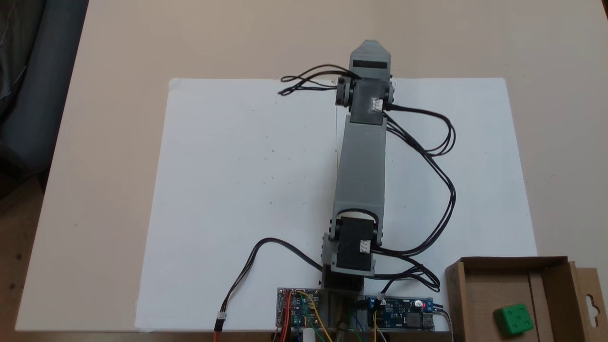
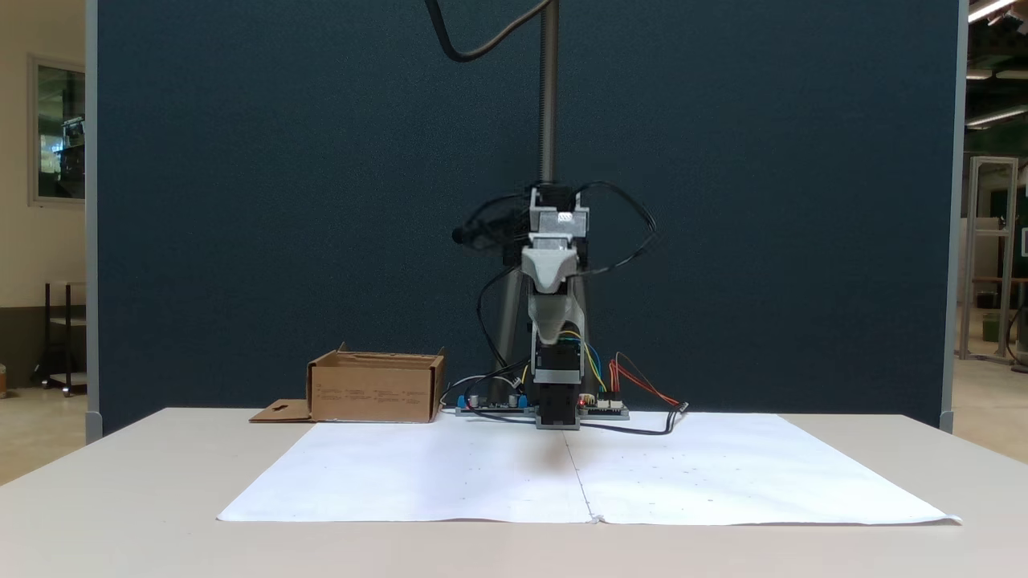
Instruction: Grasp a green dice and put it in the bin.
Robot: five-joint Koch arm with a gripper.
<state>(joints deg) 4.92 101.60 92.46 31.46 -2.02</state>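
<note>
The green dice point(image 1: 514, 319) lies inside the bin point(image 1: 510, 262), a brown cardboard box at the lower right of a fixed view, beside the arm's base. From the front, the bin point(image 2: 373, 395) stands left of the base and its walls hide the dice. The arm stretches straight out over the white paper, far from the bin. My gripper point(image 1: 370, 46) is at the paper's far edge, raised well above the table. Facing the other fixed camera, the gripper point(image 2: 551, 282) shows its jaws partly open and nothing held.
White paper point(image 1: 247, 190) covers the middle of the beige table point(image 1: 118, 57). Circuit boards point(image 1: 408, 316) and loose black cables point(image 1: 441, 142) sit at the arm's base. The bin's flap point(image 2: 279, 411) lies flat on the table. A dark blue partition point(image 2: 241, 201) stands behind.
</note>
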